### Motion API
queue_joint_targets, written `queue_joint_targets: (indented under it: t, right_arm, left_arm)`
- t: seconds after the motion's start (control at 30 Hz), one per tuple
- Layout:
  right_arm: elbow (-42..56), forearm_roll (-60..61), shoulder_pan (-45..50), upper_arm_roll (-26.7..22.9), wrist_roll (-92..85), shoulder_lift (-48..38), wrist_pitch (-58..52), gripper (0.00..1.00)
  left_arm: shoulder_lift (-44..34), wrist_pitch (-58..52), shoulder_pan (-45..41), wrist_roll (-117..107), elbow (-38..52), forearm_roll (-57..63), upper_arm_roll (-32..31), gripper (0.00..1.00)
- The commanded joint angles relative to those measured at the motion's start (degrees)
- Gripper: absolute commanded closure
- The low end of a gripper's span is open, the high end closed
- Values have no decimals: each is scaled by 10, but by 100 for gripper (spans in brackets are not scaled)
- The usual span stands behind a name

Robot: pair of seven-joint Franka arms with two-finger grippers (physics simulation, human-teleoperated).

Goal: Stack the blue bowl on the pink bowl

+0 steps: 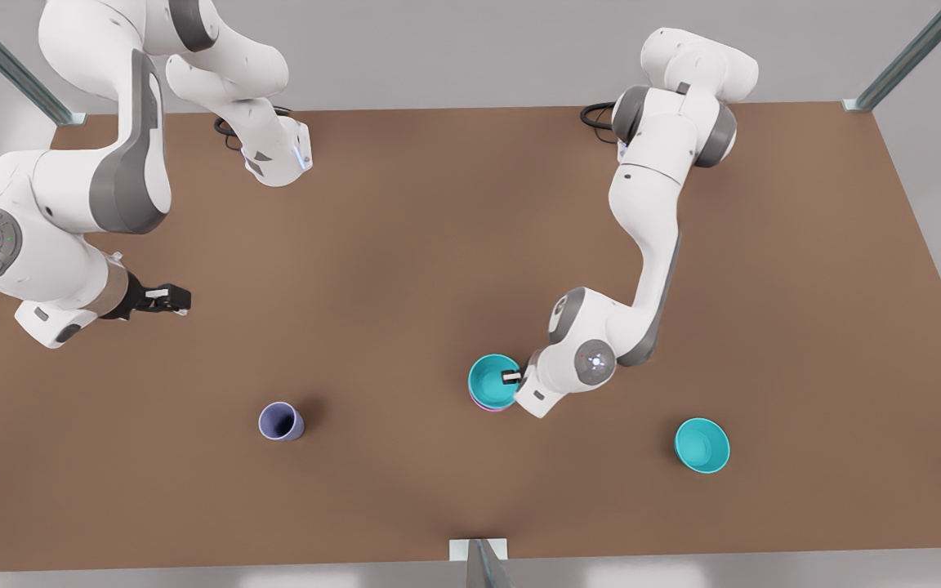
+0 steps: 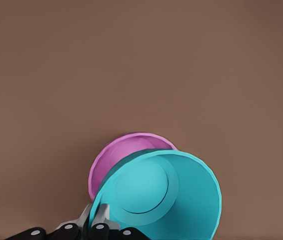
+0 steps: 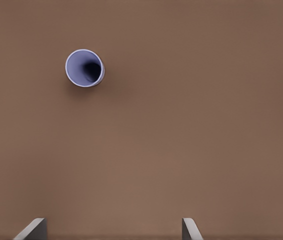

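The blue bowl sits over the pink bowl, of which a thin rim peeks out below it in the front view. In the left wrist view the blue bowl covers most of the pink bowl, shifted a little off its centre. My left gripper is shut on the blue bowl's rim, one finger inside and one outside. I cannot tell whether the blue bowl rests in the pink one or hangs just above it. My right gripper waits open over bare table at the front view's left.
A second teal bowl stands alone at the front view's right. A lavender-blue cup stands upright left of the stacked bowls. The brown table is wide and bare between them.
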Motion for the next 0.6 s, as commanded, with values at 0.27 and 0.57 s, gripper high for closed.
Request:
queue_joint_targets:
  t: [0.27, 0.57]
  right_arm:
    - [-1, -2, 0, 0, -6, -1, -1, 0]
    - [-1, -2, 0, 0, -6, -1, -1, 0]
  left_arm:
    - [9, 4, 0, -76, 0, -3, -1, 78]
    - [-261, -437, 136, 301, 3, 254, 11, 0]
